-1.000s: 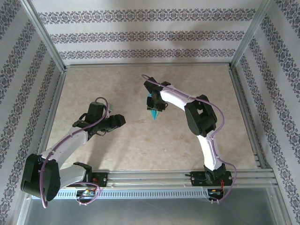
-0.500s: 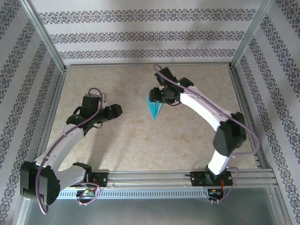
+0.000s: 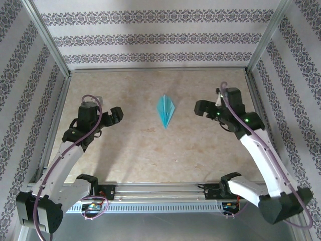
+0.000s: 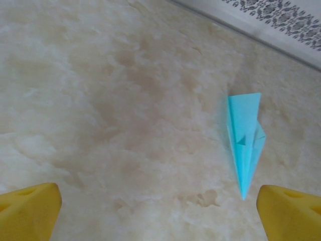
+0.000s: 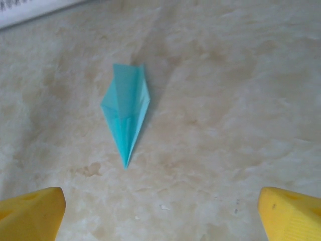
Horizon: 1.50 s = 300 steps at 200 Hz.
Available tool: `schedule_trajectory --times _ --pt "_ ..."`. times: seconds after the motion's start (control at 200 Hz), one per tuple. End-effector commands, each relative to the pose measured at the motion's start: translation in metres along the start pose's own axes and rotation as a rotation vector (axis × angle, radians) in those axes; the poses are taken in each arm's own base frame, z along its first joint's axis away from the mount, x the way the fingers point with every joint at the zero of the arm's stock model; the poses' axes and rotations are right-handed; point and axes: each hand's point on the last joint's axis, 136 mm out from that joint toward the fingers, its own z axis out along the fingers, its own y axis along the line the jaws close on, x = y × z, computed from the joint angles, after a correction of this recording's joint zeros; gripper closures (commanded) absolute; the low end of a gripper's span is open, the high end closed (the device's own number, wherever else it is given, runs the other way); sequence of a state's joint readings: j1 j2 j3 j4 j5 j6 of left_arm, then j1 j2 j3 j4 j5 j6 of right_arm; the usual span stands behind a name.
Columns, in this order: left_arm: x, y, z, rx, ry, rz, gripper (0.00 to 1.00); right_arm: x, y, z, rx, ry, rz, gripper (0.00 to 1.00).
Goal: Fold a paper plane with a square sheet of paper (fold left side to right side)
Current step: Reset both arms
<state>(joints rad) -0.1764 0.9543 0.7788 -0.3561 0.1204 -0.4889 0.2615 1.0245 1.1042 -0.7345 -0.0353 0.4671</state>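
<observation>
The square sheet of paper lies folded into a slim teal-blue paper plane (image 3: 165, 111) flat on the marble tabletop, its tip pointing toward the arms. Nothing touches it. My left gripper (image 3: 114, 115) hovers well to its left, open, with yellow fingertips (image 4: 27, 213) at the frame's lower corners and the paper plane (image 4: 244, 140) ahead on the right. My right gripper (image 3: 203, 108) hovers to the plane's right, also open. Bare table lies between its yellow fingertips (image 5: 291, 213), and the paper plane (image 5: 126, 115) is ahead and left of centre.
A metal frame rail (image 3: 165, 70) and patterned walls close the table on three sides. The arms' base rail (image 3: 165, 191) runs along the near edge. Bare marble table (image 3: 150, 150) surrounds the plane.
The right gripper opened off the paper plane and swung away to the right, leaving it flat on the table. The left gripper opened wider and drew back left.
</observation>
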Motion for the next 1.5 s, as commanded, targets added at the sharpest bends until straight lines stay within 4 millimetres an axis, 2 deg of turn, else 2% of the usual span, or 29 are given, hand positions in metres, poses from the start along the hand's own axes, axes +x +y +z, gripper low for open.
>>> schedule_trajectory --times 0.0,0.16,0.21,0.34,0.46,0.695,0.884,0.904,1.059,1.364,1.494 --pt "-0.002 0.022 0.002 -0.103 -0.019 0.075 0.00 0.004 -0.025 0.004 0.020 -0.034 -0.008 0.02" --pt "-0.010 0.049 0.005 -0.233 -0.104 0.124 0.00 0.003 -0.078 0.014 0.181 -0.141 -0.034 0.02" --pt "-0.015 0.056 0.006 -0.267 -0.144 0.128 0.00 0.002 -0.089 0.017 0.222 -0.188 -0.078 0.02" --pt "-0.020 0.060 0.011 -0.281 -0.195 0.191 0.00 -0.003 -0.099 0.025 0.251 -0.342 -0.188 0.02" --pt "-0.023 0.061 0.015 -0.300 -0.184 0.242 0.00 -0.005 -0.114 0.029 0.293 -0.462 -0.176 0.02" --pt "-0.015 0.060 0.025 -0.268 -0.176 0.242 0.00 0.004 -0.139 0.061 0.306 -0.486 -0.135 0.02" --pt "-0.008 0.066 0.023 -0.289 -0.169 0.254 0.00 0.004 -0.136 0.085 0.258 -0.470 -0.190 0.02" --pt "-0.007 0.067 0.023 -0.293 -0.166 0.255 0.00 0.015 -0.140 0.091 0.259 -0.448 -0.190 0.02" --pt "-0.006 0.072 0.019 -0.318 -0.166 0.263 0.00 0.019 -0.139 0.104 0.222 -0.470 -0.190 0.02" --pt "-0.005 0.078 0.017 -0.347 -0.167 0.258 0.00 0.001 -0.121 0.112 0.129 -0.559 -0.266 0.02" --pt "-0.004 0.080 0.016 -0.356 -0.167 0.258 0.00 0.002 -0.124 0.120 0.134 -0.577 -0.286 0.02"
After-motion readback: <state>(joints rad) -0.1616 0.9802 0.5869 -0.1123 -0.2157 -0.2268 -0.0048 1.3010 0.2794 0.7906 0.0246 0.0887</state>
